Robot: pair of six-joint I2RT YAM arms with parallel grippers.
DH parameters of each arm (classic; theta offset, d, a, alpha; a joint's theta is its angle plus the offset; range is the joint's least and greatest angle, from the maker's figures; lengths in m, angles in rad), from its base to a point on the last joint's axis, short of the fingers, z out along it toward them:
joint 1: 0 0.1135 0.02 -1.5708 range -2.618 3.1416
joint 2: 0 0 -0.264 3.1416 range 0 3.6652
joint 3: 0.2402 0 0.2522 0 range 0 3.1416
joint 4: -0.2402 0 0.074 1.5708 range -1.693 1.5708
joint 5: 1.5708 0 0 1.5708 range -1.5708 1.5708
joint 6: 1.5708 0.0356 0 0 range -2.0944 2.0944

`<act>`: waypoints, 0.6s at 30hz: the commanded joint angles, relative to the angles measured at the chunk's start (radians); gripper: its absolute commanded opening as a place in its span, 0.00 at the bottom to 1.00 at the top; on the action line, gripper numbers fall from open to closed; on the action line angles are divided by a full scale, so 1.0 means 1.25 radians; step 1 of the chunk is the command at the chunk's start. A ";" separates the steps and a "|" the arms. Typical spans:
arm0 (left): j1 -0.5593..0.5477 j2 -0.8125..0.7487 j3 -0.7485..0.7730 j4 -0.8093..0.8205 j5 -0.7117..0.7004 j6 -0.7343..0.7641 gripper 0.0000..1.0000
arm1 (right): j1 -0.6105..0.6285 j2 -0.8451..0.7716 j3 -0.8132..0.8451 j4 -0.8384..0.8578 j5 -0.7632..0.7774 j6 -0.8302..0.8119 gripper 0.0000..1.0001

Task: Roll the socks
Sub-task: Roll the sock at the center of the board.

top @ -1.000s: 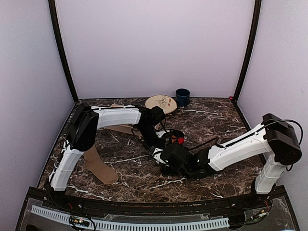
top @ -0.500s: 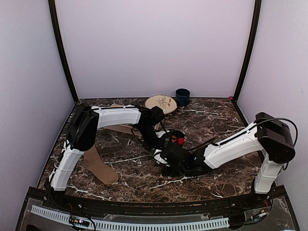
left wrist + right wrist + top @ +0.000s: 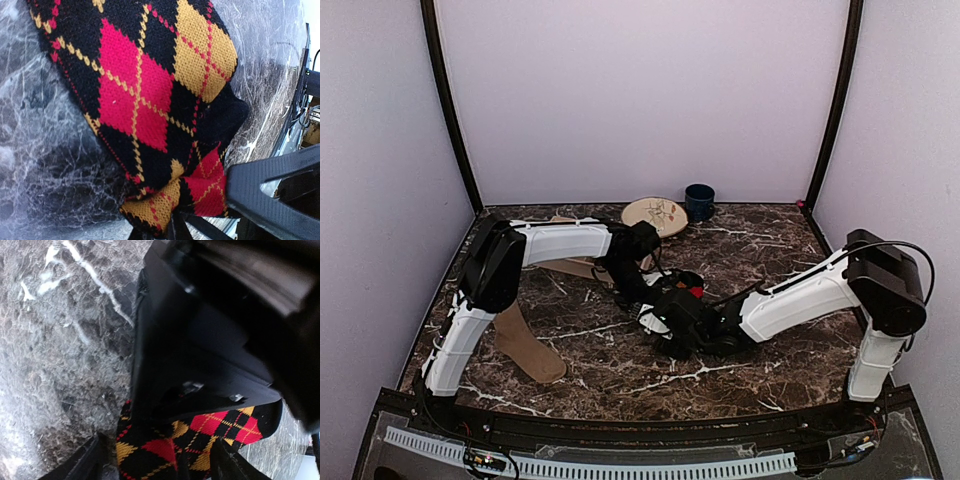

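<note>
The black sock with red and orange diamonds (image 3: 150, 95) lies bunched on the marble at the table's middle (image 3: 688, 288). My left gripper (image 3: 172, 227) is shut on its folded lower edge, and its fingers are mostly hidden by the fabric. In the top view the left gripper (image 3: 655, 300) and the right gripper (image 3: 667, 320) meet at this sock. My right gripper (image 3: 160, 465) is open, one finger on each side of the sock (image 3: 170, 447), with the left gripper's black body just above it. The tan sock (image 3: 527, 346) lies flat at the near left, beside the left arm.
A round wooden disc (image 3: 655, 214) and a dark blue cup (image 3: 699, 201) stand at the back edge. A tan strip (image 3: 578, 268) shows under the left forearm. Walls close in the table on three sides.
My right arm has slid left toward the patterned sock and its jaws have narrowed a little. The left arm and its grip have stayed put.
</note>
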 commanded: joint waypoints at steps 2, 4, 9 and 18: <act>0.010 0.027 0.006 -0.054 -0.014 0.017 0.10 | -0.012 0.022 -0.007 -0.086 -0.028 0.036 0.63; 0.013 0.026 0.006 -0.054 -0.013 0.017 0.10 | -0.014 0.020 -0.014 -0.099 -0.026 0.055 0.61; 0.019 0.027 0.009 -0.050 -0.004 0.017 0.10 | -0.018 0.023 -0.025 -0.132 -0.029 0.089 0.56; 0.021 0.027 0.014 -0.050 0.011 0.018 0.10 | -0.046 0.044 -0.006 -0.172 -0.068 0.120 0.37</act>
